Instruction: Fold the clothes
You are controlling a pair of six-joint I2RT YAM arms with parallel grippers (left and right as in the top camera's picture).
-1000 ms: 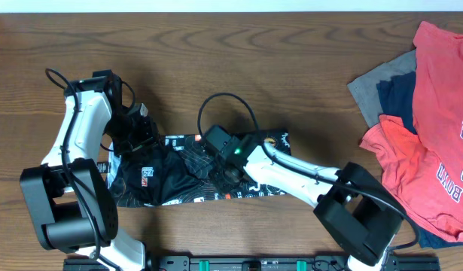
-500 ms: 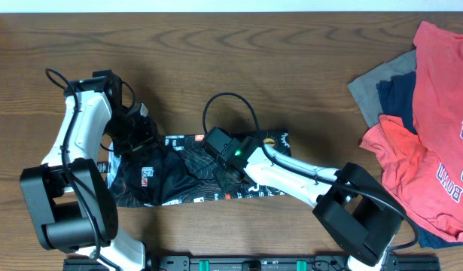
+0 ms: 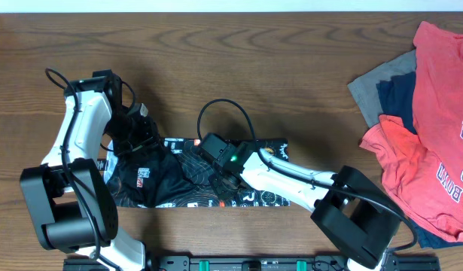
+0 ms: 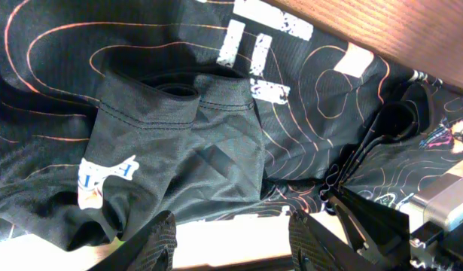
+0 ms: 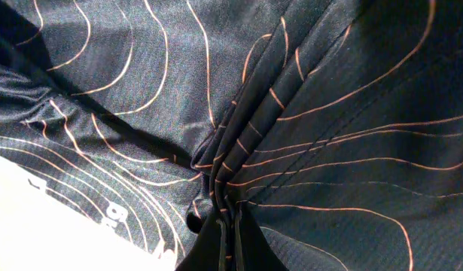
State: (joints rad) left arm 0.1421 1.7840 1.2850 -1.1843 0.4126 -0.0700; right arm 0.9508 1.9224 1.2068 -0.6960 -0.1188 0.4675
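Note:
The clothes being worked on are a black jersey [image 3: 167,181] with thin orange lines and white lettering, lying crumpled near the table's front edge between my two arms. My right gripper [image 3: 220,179] is on its right-hand part. In the right wrist view the right gripper [image 5: 227,226] is shut on a bunched fold of the jersey [image 5: 306,113]. My left gripper [image 3: 138,132] hovers over the jersey's upper left corner. In the left wrist view the left gripper [image 4: 233,242] stands open with nothing between its fingers, just above a rumpled sleeve [image 4: 186,143].
A pile of other clothes lies at the right edge: red T-shirts [image 3: 442,113], a grey garment [image 3: 373,86] and a navy one [image 3: 397,98]. Bare wooden table [image 3: 254,60] stretches behind the jersey. A black rail [image 3: 239,263] runs along the front edge.
My right gripper has shut on a fold of the jersey and shifted slightly toward the front edge, dragging the cloth's right part with it. The left arm has stayed still.

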